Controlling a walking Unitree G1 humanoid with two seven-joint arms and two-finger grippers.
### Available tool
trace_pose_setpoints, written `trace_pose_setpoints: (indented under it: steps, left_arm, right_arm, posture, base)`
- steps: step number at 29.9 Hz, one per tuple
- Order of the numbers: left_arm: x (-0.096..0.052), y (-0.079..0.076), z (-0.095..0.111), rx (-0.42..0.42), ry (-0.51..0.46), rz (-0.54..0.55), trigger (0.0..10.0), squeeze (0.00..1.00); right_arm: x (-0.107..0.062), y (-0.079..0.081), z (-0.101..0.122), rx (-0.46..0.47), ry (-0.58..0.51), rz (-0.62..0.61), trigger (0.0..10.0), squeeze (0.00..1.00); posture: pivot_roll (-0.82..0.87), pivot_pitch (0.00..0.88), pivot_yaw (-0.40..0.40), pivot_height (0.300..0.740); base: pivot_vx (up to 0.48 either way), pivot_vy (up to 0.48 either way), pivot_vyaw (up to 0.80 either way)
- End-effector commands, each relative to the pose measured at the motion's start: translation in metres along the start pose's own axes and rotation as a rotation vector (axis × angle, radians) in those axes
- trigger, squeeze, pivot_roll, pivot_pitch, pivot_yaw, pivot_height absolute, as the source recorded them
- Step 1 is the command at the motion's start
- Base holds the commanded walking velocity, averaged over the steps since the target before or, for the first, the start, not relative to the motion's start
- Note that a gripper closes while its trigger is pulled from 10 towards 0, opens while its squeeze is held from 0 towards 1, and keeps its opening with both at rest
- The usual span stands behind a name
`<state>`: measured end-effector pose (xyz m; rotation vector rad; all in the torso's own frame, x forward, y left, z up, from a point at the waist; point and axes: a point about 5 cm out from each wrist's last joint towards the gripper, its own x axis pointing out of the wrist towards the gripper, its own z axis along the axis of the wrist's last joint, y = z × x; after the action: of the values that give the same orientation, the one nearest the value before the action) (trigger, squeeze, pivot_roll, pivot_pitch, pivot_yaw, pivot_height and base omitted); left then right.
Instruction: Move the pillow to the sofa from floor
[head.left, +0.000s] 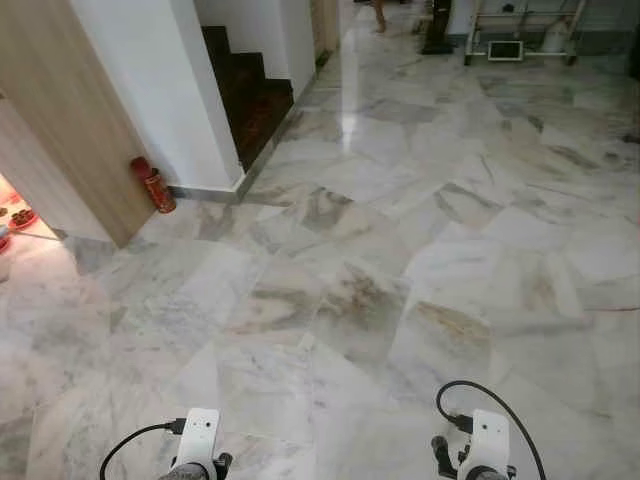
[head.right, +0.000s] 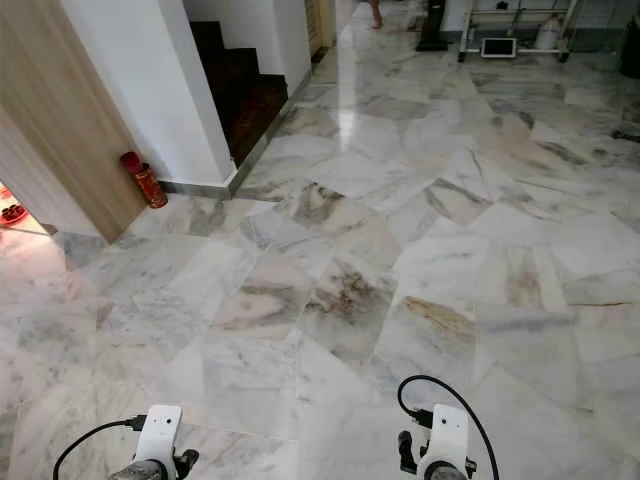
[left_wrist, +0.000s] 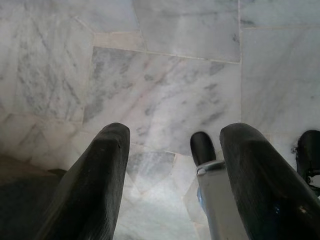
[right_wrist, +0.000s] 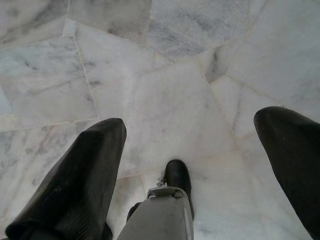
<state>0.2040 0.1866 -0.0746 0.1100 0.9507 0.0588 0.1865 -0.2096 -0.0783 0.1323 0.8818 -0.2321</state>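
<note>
Grey-veined marble floor stretches ahead of me. Both arms hang low, their white wrists at the near edge, left and right. In the left wrist view my left gripper is open, with floor tiles and a grey, black-tipped leg of my base between its black fingers. The right gripper is open too and points down at bare marble, its fingers spread wide. My own black foot stands below it.
A white wall and a wooden panel stand at the left, with a red cylinder at their foot. Dark stairs rise behind. A metal rack and a person's foot are far ahead.
</note>
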Motion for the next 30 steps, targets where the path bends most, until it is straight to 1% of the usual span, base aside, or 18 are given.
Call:
trace_pose_setpoints:
  steps: [1,12,18,19,23,26,30]
  left_arm:
    - [-0.001,0.004,-0.008,0.002,0.037,0.013,10.0,0.00]
    - [-0.001,-0.002,-0.010,-0.034,0.034,0.013,10.0,0.00]
    - [-0.001,-0.005,-0.010,-0.041,0.034,0.008,10.0,0.00]
    - [-0.001,-0.007,-0.011,-0.037,0.037,0.002,10.0,0.00]
    - [-0.001,-0.009,-0.011,-0.043,0.038,-0.002,10.0,0.00]
    - [-0.001,-0.015,-0.011,-0.058,0.040,-0.009,10.0,0.00]
    - [-0.002,-0.018,-0.011,-0.034,0.033,-0.019,10.0,0.00]
  right_arm:
    - [-0.001,0.001,-0.007,-0.016,0.026,0.010,10.0,0.00]
    - [-0.001,-0.004,-0.006,-0.048,0.020,0.017,10.0,0.00]
    - [-0.002,-0.007,-0.005,-0.053,0.020,0.008,10.0,0.00]
    - [-0.002,-0.009,-0.005,-0.048,0.020,0.002,10.0,0.00]
    - [-0.002,-0.011,-0.005,-0.056,0.022,0.002,10.0,0.00]
    - [-0.002,-0.017,-0.004,-0.075,0.028,-0.006,10.0,0.00]
    - [-0.002,-0.020,-0.004,-0.074,0.032,-0.010,10.0,0.00]
  posture:
    - [-0.19,0.000,0.057,0.740]
    - [-0.17,0.000,0.013,0.740]
    - [-0.16,0.000,0.008,0.740]
    - [-0.14,0.000,-0.006,0.740]
    - [-0.13,0.000,-0.012,0.740]
    - [-0.13,0.000,-0.018,0.740]
    - [-0.13,0.000,-0.024,0.740]
  base:
    - [0.000,0.000,0.00]
    - [0.000,0.000,0.00]
    - [0.000,0.000,0.00]
    - [0.000,0.000,0.00]
    - [0.000,0.000,0.00]
    - [0.000,0.000,0.00]
    - [0.000,0.000,0.00]
